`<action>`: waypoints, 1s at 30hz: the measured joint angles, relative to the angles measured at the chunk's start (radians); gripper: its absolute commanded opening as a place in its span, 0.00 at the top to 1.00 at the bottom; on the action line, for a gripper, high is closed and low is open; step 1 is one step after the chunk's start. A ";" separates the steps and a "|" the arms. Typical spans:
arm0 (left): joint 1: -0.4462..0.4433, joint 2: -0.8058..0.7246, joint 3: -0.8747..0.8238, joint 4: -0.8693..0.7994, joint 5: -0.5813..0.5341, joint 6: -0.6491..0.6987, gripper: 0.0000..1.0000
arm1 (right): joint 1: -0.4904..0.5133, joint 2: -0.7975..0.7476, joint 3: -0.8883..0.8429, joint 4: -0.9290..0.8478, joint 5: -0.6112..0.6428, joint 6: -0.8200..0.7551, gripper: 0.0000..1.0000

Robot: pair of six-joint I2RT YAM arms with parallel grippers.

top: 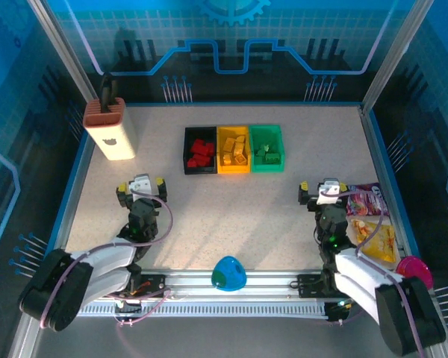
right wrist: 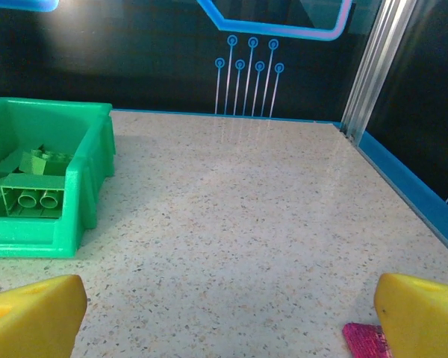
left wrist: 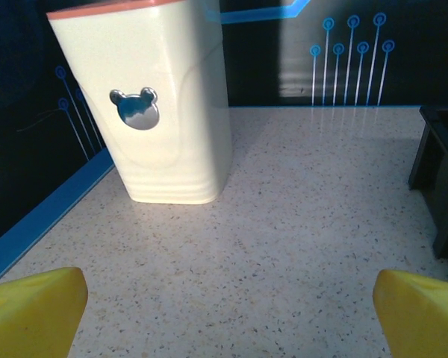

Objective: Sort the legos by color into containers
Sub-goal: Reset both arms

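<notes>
Small studded plastic bricks point(top: 234, 151) lie inside the joined row of open plastic bins point(top: 233, 129): red in black, yellow in yellow, green in green. My left gripper point(top: 141, 186) and right gripper point(top: 322, 188) sit on the near side of that row, fingers wide, holding nothing. Judgement: sorting looks done; next, only a check for strays.

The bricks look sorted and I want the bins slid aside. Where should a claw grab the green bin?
I'd take the green bin by its outer right wall, coming straight down with the right claw, one finger inside, one outside. That wall is thin and upright, the top is open, and bare table lies beside it; the opposite wall abuts the yellow bin.
</notes>
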 measured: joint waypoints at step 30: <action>0.127 0.357 0.009 0.472 0.133 0.032 0.01 | -0.084 0.623 0.087 0.522 -0.185 -0.017 0.00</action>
